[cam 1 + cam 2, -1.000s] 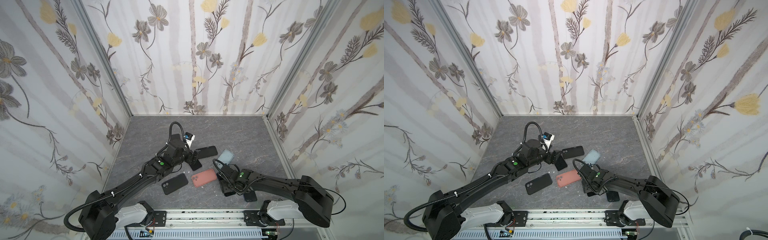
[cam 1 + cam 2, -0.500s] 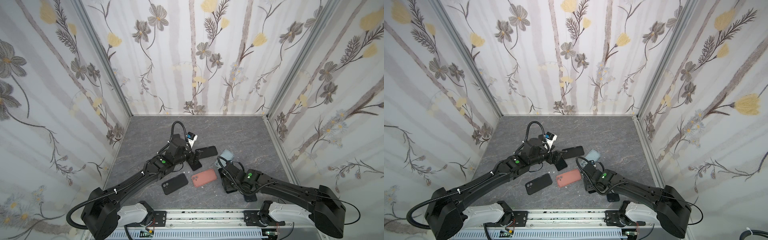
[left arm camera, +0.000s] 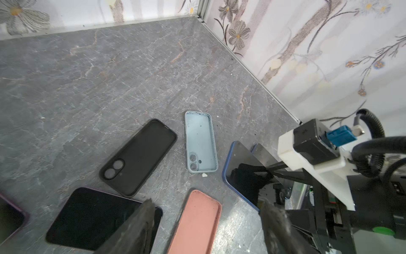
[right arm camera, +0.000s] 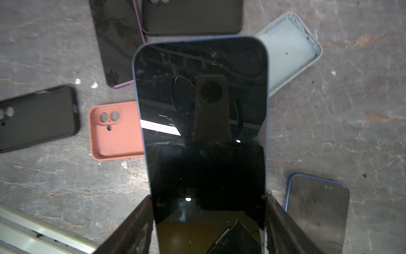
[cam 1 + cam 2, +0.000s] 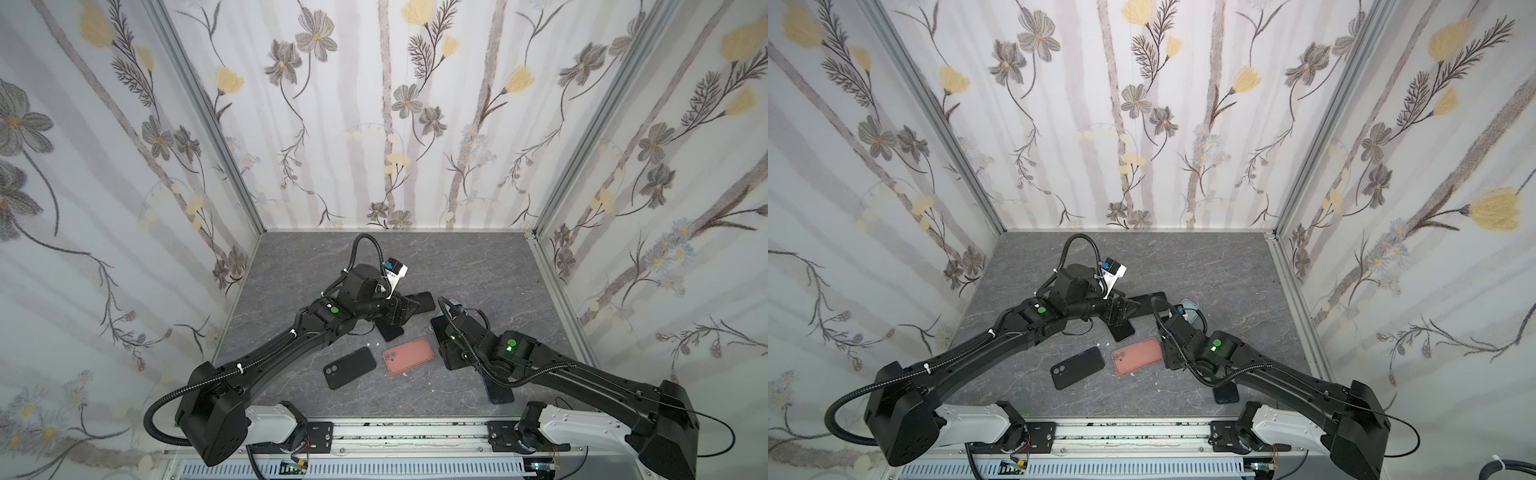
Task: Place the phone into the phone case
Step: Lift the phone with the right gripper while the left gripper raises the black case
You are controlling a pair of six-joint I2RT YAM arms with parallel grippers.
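My right gripper [image 4: 208,220] is shut on the sides of a dark-screened phone [image 4: 202,110] with a blue rim, held off the table and tilted. In both top views this phone [image 5: 437,328] sits right of centre, in front of a light blue phone case [image 4: 292,50] that lies open side up on the table. My right wrist hides most of that case [image 5: 1190,305] from above. My left gripper [image 3: 208,206] is open and empty, hovering above a pink case [image 3: 195,222] and a purple-rimmed phone [image 3: 92,217].
On the grey marble table [image 5: 478,266] lie a black case [image 5: 350,368] near the front, a second black case [image 3: 140,156] behind it, and another blue phone [image 4: 318,209] under my right arm. Walls enclose three sides; a metal rail [image 5: 407,432] runs along the front.
My right gripper has carried the phone away from the front edge toward the light blue case, which its wrist now mostly covers from above. The left arm has shifted only slightly.
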